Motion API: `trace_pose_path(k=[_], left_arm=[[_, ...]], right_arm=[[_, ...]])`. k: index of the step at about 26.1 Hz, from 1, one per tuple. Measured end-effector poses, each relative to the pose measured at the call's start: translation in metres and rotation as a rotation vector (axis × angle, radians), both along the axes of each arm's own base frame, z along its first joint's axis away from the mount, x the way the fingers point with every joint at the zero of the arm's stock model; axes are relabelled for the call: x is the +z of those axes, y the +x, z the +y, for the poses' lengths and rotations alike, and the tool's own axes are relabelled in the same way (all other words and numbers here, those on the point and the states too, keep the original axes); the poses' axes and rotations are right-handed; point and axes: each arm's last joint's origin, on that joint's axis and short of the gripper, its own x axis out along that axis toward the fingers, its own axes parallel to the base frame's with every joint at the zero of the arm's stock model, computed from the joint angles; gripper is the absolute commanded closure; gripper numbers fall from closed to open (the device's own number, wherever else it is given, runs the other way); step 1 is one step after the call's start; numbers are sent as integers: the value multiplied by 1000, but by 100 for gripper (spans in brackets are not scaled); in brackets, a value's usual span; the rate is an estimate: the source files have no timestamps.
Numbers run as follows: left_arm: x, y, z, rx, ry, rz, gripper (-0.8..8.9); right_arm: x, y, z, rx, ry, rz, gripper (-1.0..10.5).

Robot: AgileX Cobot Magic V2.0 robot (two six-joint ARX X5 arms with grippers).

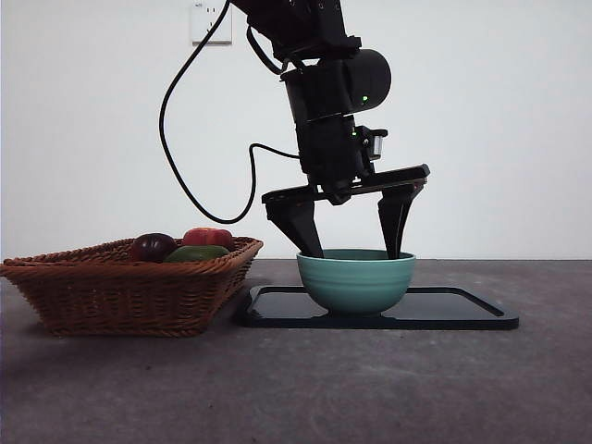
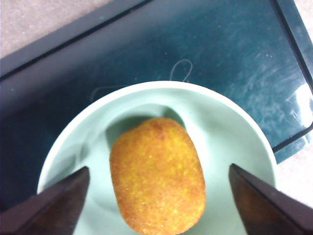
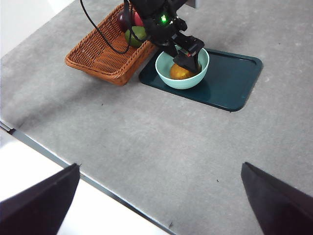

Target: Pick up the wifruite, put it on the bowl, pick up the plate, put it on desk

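- Hovering over the bowl (image 1: 356, 280), our left end effector (image 1: 352, 252) stood wide, tips inside its rim.
- We saw the fruit (image 2: 157, 175) lying free in the bowl, evidently let go.
- Our right end effector (image 3: 156, 205) waited wide above the bench (image 3: 146, 142).

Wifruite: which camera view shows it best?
The left wrist view: the wifruite fills the frame, lying in the bowl between the open left end effector. The right wrist view shows it small and partly hidden behind that end effector. The front view hides it behind the bowl's wall.
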Motion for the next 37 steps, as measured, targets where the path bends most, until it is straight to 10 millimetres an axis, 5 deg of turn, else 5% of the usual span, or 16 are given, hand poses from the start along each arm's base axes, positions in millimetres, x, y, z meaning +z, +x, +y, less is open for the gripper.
trace_pose_path(k=[31,35,37], left_arm=[[-13,1,-3,-14,20,16,420],[-24,0,-8,-22,37,35,614],[-24,0,-8,-23,35,33,632]], right_arm=[[0,0,0,0,0,0,326],[0,0,0,0,0,0,326],[0,0,0,0,0,0,326]])
